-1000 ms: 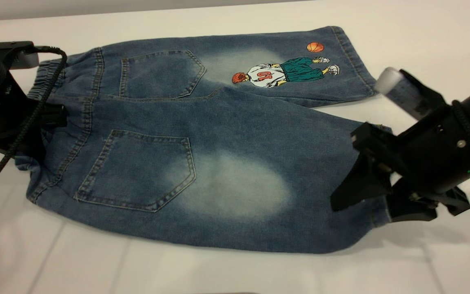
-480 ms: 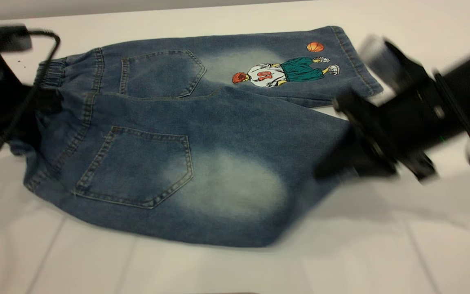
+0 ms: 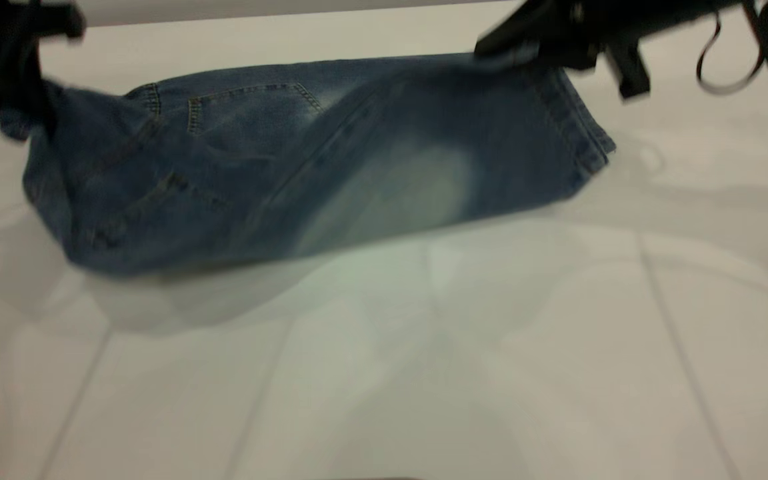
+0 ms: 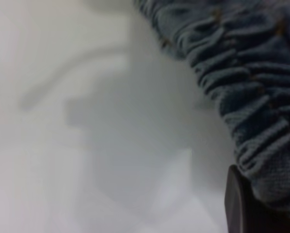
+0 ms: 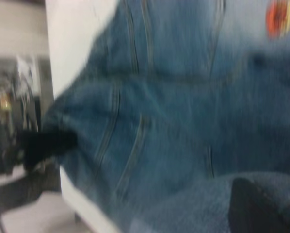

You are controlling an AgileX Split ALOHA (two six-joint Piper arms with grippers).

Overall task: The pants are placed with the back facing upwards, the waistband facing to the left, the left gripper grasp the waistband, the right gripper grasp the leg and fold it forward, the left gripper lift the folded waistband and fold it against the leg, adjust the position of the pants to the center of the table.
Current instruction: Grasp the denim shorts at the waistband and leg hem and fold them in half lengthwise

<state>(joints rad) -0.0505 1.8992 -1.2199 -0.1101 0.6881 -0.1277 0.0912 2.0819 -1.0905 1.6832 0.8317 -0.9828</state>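
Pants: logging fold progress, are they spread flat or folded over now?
Folded lengthwise: the pants show one leg over the other, held between the left gripper and right gripper.

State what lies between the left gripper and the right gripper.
In the exterior view, the jeans span between the left gripper at the waistband and the right gripper at the leg hem.

**A white table with jeans on it**

The table [image 3: 384, 373] is white, with thin lines across its top. Blue jeans [image 3: 304, 173] lie on the far part of it, folded over. Their shadow falls on the table in front of them.
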